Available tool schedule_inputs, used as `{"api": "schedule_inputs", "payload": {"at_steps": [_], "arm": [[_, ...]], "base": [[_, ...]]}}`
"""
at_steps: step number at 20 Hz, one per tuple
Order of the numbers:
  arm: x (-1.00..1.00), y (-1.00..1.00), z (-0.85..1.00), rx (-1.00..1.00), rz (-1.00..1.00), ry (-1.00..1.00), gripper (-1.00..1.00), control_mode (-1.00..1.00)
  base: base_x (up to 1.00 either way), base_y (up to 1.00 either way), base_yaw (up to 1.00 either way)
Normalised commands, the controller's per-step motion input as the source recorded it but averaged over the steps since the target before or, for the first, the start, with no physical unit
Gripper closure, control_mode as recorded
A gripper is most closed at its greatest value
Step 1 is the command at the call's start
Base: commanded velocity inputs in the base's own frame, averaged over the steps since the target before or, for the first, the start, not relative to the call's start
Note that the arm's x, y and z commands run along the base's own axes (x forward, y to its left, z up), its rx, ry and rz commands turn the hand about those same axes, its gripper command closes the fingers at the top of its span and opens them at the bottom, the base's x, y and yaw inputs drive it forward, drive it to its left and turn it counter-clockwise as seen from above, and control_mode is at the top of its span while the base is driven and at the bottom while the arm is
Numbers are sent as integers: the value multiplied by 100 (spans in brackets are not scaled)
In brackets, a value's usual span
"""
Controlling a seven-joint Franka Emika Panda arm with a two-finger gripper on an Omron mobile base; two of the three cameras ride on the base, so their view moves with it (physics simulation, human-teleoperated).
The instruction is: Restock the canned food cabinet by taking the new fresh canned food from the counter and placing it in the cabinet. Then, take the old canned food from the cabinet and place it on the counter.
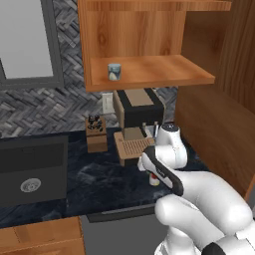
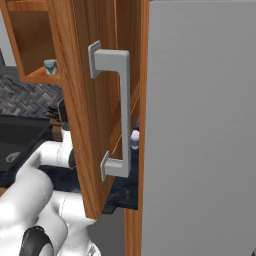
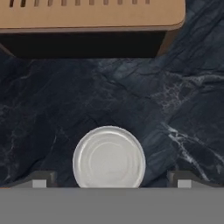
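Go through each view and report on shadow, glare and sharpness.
Left base view: soft, even light, no glare, a dim underside below the cabinet; the grey-blue can looks slightly soft. Right base view: the door panel blocks much, its handle casting faint shade. Hand view: the silvery can top shows mild sheen; a dark shadow lies under the wooden tray.

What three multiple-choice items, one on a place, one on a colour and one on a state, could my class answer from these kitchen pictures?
1. Where does the grey-blue can stand?
A. on the cabinet shelf
B. on the counter
C. on the coffee machine

2. What colour is the top of the can under the hand?
A. red
B. silvery
C. teal

3. How do the gripper jaws stand?
A. shut on the can
B. shut, with nothing between them
C. open, either side of the can

Key: 1 A, it sits on the wooden board. 2 B, the hand view shows a pale metal lid. 3 C, the tips sit wide of the lid above the counter.
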Motion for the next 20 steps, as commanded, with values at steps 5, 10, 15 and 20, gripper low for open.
{"api": "schedule_inputs", "payload": {"at_steps": [5,10,15,20], "arm": [[0,0,-43,0,0,3,-100,-100],[0,0,-40,-1,0,3,100,-100],[0,0,-5,-1,0,1,100,-100],[-21,0,15,0,2,-6,100,-100]], "base": [[0,0,0],[0,0,0],[0,0,0],[0,0,0]]}}
